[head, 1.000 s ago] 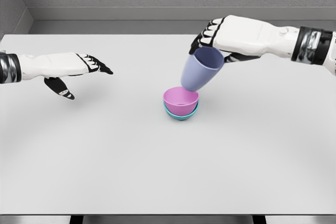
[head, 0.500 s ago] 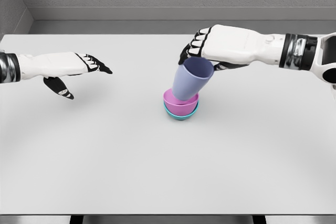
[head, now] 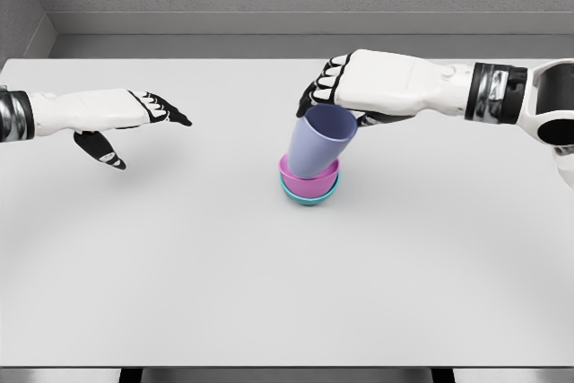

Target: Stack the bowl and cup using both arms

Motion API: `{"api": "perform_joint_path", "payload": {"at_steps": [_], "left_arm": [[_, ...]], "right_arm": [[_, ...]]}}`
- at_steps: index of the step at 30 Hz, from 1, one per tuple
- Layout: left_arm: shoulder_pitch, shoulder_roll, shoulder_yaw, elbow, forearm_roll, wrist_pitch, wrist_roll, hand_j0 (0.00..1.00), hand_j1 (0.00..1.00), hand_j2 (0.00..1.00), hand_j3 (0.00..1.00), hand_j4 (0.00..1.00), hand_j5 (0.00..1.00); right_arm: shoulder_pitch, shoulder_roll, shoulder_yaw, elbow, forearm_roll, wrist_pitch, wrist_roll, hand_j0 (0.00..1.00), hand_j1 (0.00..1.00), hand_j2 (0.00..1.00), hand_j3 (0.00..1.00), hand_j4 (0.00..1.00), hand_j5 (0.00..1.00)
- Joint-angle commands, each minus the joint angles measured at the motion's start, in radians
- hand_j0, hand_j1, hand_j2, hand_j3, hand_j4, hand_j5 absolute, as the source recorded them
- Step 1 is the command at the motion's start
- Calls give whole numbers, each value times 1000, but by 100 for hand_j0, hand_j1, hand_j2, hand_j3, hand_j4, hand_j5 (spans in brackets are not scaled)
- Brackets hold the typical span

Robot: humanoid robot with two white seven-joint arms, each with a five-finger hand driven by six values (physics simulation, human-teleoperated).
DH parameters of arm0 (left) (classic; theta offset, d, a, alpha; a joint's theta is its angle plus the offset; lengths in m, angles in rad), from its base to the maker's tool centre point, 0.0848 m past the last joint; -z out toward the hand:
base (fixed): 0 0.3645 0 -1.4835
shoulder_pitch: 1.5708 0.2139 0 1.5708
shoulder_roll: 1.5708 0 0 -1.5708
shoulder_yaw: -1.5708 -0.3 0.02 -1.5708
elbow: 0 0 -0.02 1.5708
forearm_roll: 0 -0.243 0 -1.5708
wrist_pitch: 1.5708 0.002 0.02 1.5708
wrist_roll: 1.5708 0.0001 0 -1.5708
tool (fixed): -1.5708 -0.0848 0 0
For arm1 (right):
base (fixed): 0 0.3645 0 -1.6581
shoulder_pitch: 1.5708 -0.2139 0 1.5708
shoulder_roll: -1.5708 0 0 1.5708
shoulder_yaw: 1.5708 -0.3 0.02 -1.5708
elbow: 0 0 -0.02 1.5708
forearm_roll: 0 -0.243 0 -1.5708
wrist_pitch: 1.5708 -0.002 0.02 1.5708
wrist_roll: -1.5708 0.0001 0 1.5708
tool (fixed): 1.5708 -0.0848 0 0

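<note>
Right hand (head: 345,96) clamps the tilted cup (head: 317,139), base in the pink bowl (head: 309,177) directly below; left hand (head: 126,118) spread, idle

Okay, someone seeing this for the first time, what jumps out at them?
Mid-table, the right hand holds a lavender cup, tilted, with its base inside a pink bowl nested in a teal bowl. At the left, the left hand hovers open over the white table, holding nothing.
</note>
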Motion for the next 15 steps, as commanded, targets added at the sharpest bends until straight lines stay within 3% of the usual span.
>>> {"api": "perform_joint_path", "payload": {"at_steps": [1, 15], "left_arm": [[0, 0, 1, 0, 6, 3, 0, 100, 100, 100, 100, 100, 100], [0, 2, 1, 0, 6, 3, 0, 100, 100, 100, 100, 100, 100]], "right_arm": [[0, -2, -1, 5, -5, 3, -1, 67, 67, 67, 67, 67, 67], [0, 2, 1, 20, -5, 3, -1, 68, 68, 68, 68, 68, 68]]}}
